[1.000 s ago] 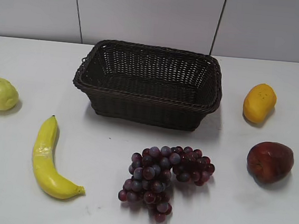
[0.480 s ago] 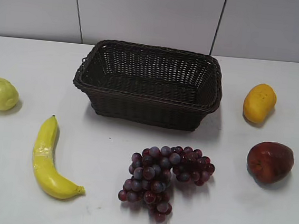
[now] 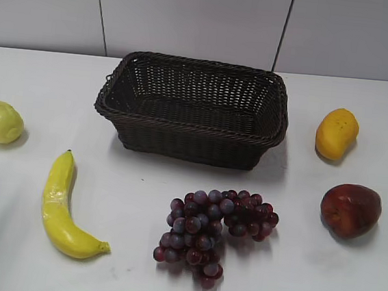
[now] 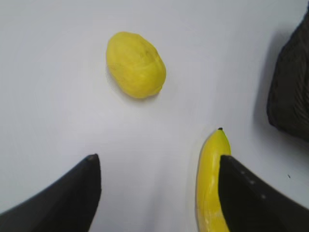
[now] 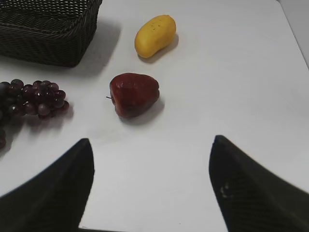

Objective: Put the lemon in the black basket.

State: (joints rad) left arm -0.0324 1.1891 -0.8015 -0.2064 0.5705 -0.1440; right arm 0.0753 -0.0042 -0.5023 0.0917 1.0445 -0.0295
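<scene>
The lemon (image 3: 0,121) is a pale yellow-green roundish fruit on the white table at the far left. In the left wrist view it (image 4: 135,64) lies ahead of my left gripper (image 4: 157,157), which is open and empty above the table, with the banana tip beside its right finger. The black basket (image 3: 192,108) is a large dark woven basket at the back middle; its corner shows in the left wrist view (image 4: 289,92) and in the right wrist view (image 5: 46,29). My right gripper (image 5: 152,140) is open and empty. Neither gripper shows in the exterior view.
A yellow banana (image 3: 64,209) lies front left, also in the left wrist view (image 4: 210,179). A bunch of dark grapes (image 3: 213,233) lies front middle. An orange-yellow oblong fruit (image 3: 337,133) and a dark red fruit (image 3: 350,210) lie on the right.
</scene>
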